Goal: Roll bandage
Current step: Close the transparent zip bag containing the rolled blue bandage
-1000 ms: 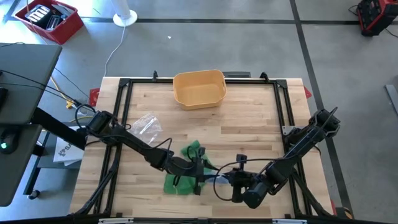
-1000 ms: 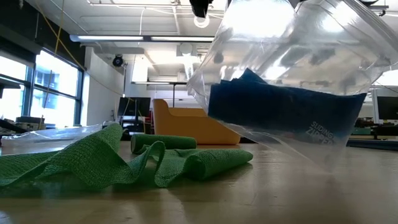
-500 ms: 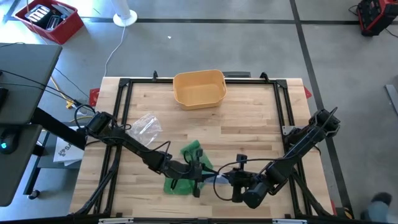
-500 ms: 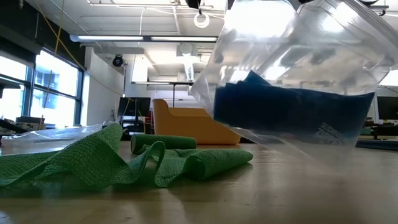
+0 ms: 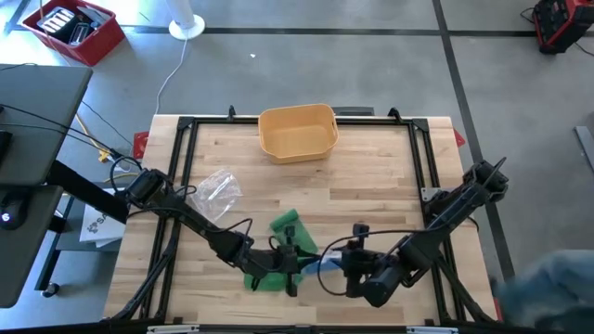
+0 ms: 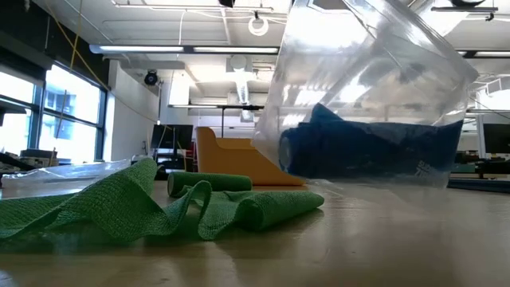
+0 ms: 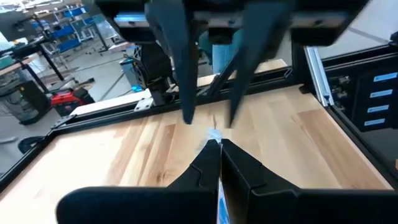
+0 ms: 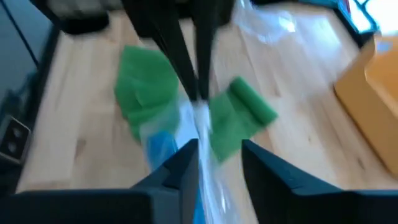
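While the two arms meet over the table's near edge, a clear zip bag (image 6: 370,104) hangs between them with a blue rolled bandage (image 6: 366,151) sitting in its bottom. The left gripper (image 5: 295,263) has its jaws pressed together on the bag's edge, as the left wrist view shows: the fingertips (image 7: 214,149) meet on a sliver of clear film. Facing it, the right gripper (image 5: 336,266) stands with its jaws part-way apart around the same film (image 8: 208,134), seemingly letting go, so the bag's weight would pass to the left arm. Held this way the bag hangs mouth-up, which keeps the blue roll from sliding out.

Beside and under the grippers lies a green bandage (image 5: 278,264), mostly unrolled into loose folds, one end rolled into a short cylinder (image 6: 209,182). It rests on the wooden table (image 5: 371,186), untouched, and is judged the next piece to be rolled. A yellow bin (image 5: 297,132) waits at the far edge, and a second, empty-looking clear bag (image 5: 218,186) lies toward the left.

Faint lettering shows on the hanging bag's lower corner (image 6: 422,167), but it is too small to read; no other brand or label is legible.
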